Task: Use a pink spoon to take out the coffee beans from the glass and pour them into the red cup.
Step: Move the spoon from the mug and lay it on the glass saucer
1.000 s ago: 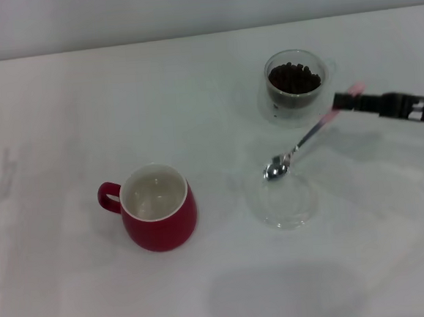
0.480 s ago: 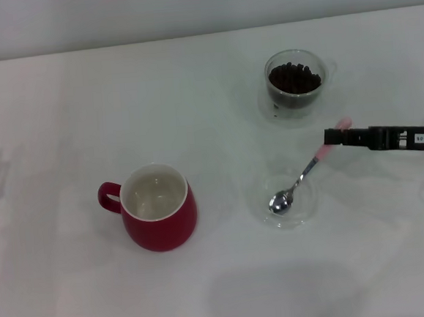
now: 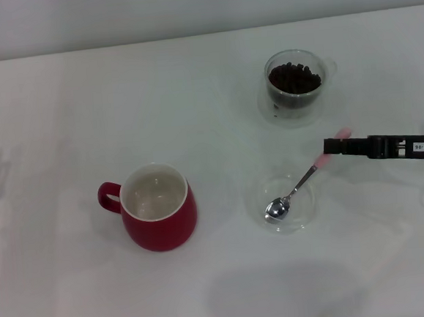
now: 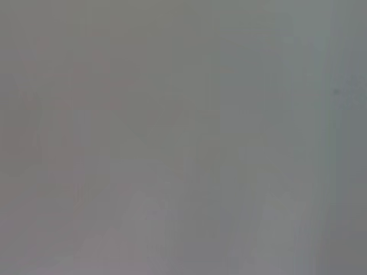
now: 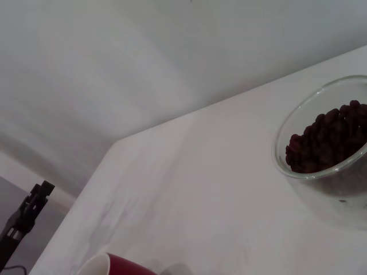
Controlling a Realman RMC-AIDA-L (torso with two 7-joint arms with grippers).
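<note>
Right end effector (image 3: 334, 147) level, clamping pink spoon (image 3: 296, 187) handle | spoon bowl in glass dish (image 3: 310, 208) (left unseen)

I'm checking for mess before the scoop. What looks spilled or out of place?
Nothing stands out. Beans are all in the glass, red cup upright, spoon bowl in the dish, held by the right gripper.
</note>
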